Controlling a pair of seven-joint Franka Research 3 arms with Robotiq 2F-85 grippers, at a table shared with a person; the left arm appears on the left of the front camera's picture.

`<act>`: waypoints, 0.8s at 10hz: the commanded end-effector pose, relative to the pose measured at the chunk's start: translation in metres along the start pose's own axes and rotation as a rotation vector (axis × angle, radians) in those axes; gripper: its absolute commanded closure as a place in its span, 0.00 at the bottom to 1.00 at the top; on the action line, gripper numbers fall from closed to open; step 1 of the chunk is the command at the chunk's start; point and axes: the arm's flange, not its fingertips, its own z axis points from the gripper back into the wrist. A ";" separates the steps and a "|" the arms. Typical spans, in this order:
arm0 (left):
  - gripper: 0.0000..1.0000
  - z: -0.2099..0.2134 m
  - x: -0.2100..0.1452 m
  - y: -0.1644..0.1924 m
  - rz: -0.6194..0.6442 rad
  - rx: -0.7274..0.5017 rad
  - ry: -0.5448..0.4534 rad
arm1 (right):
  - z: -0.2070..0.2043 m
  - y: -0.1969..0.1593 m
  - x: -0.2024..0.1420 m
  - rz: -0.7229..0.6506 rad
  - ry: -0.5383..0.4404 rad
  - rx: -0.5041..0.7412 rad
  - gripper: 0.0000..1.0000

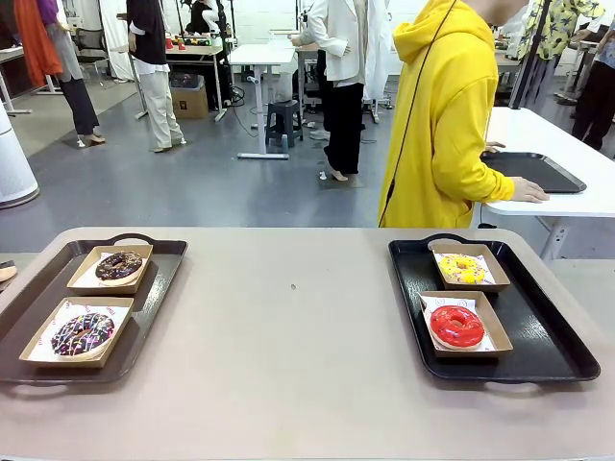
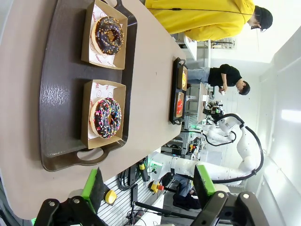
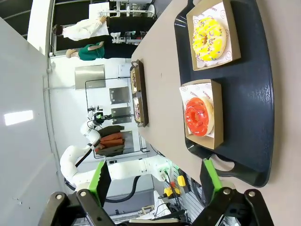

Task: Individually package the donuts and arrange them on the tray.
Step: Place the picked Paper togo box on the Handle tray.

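front view fixed at robot's side, facing across the desk toward the person, both wrist views rolled sideways, high above desk edge, left over brown tray, right over black tray, each tray shared with front

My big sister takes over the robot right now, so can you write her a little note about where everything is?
Left gripper: open, holding nothing, above the table's near edge by the brown tray.
Right gripper: open, holding nothing, by the black tray.
Brown tray: dark chocolate donut and sprinkled donut, each in its own box.
Black tray: yellow donut and red donut, each in its own box.
Done: all four boxed and on trays.
Left: seemingly nothing, unless the boxes need closing.
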 end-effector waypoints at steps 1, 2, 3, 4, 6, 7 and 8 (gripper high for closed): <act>0.00 0.001 -0.003 -0.002 -0.002 -0.009 -0.011 | 0.001 0.003 0.000 0.005 0.002 0.006 0.00; 0.00 0.001 -0.003 -0.002 -0.002 -0.009 -0.011 | 0.001 0.003 0.000 0.005 0.002 0.006 0.00; 0.00 0.001 -0.003 -0.002 -0.002 -0.009 -0.011 | 0.001 0.003 0.000 0.005 0.002 0.006 0.00; 0.00 0.001 -0.003 -0.002 -0.002 -0.009 -0.011 | 0.001 0.003 0.000 0.005 0.002 0.006 0.00; 0.00 0.001 -0.003 -0.002 -0.002 -0.009 -0.011 | 0.001 0.003 0.000 0.005 0.002 0.006 0.00; 0.00 0.001 -0.003 -0.002 -0.002 -0.009 -0.011 | 0.001 0.003 0.000 0.005 0.002 0.006 0.00; 0.00 0.001 -0.003 -0.002 -0.002 -0.009 -0.011 | 0.001 0.003 0.000 0.005 0.002 0.006 0.00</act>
